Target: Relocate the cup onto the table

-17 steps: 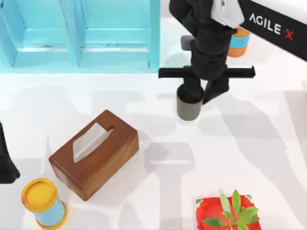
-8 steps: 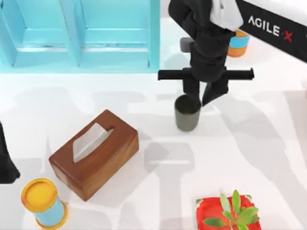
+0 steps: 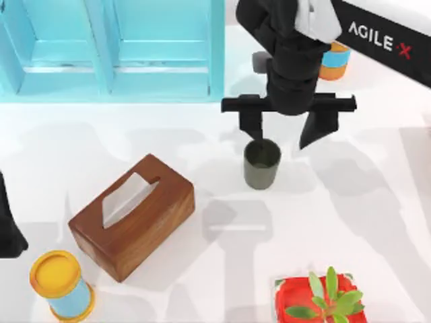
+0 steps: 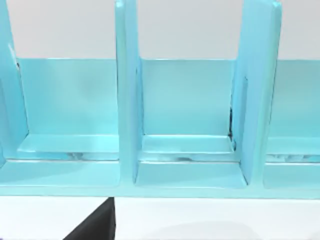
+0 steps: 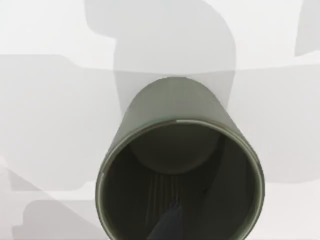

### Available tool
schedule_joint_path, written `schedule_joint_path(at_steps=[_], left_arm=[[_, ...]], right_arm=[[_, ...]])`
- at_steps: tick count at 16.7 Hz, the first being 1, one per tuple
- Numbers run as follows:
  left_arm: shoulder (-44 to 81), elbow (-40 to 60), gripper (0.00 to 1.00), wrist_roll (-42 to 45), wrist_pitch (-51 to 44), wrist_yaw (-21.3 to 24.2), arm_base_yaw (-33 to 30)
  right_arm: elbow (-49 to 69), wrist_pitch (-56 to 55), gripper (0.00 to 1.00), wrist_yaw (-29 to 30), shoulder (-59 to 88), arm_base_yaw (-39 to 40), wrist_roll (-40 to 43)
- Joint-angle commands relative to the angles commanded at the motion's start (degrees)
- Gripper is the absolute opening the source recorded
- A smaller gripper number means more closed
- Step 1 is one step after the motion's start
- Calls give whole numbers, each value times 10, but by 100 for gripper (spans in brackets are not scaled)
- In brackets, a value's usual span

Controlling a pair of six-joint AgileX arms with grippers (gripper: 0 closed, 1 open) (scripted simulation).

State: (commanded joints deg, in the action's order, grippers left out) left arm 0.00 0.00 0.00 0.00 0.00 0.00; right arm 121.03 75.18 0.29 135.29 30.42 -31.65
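The small matte grey-olive cylindrical cup [image 3: 261, 165] is standing upright on the white tabletop [image 3: 377, 202]. The right end effector [image 3: 286, 136] is hovering above it, fingers spread apart, one possibly touching the rim.
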Motion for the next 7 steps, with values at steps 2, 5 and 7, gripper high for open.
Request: schedule_joint_path(at_steps=[2,5,7], left_arm=[[0,0,100,0,0,0,0],[0,0,100,0,0,0,0],[0,0,100,0,0,0,0]], right_arm=[[0,0,100,0,0,0,0],[0,0,100,0,0,0,0],[0,0,100,0,0,0,0]])
